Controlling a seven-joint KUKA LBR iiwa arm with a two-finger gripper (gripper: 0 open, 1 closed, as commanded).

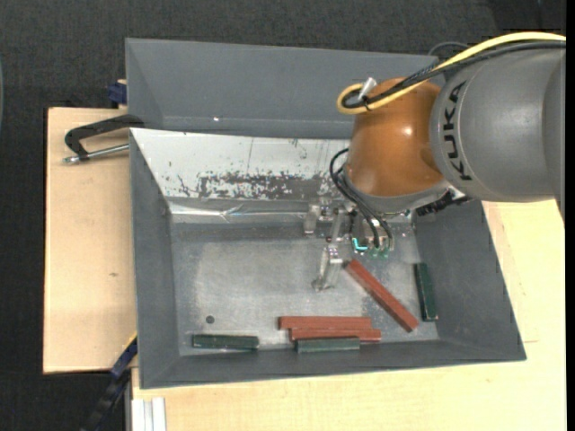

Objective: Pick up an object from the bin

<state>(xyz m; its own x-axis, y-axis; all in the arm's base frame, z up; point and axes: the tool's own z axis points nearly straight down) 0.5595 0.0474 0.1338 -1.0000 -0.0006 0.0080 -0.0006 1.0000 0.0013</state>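
Grey arm [512, 133] marked KUKA, fingers [325, 272] (open or closed, cannot tell) beside red-brown bar [382, 294]

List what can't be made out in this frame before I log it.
- Camera view, slanted red bar: its upper end is just beside the fingers, so contact is unclear.
- Camera view, bin: the orange cover hides its back right floor.
- Camera view, dark speck at front left: too small to identify.
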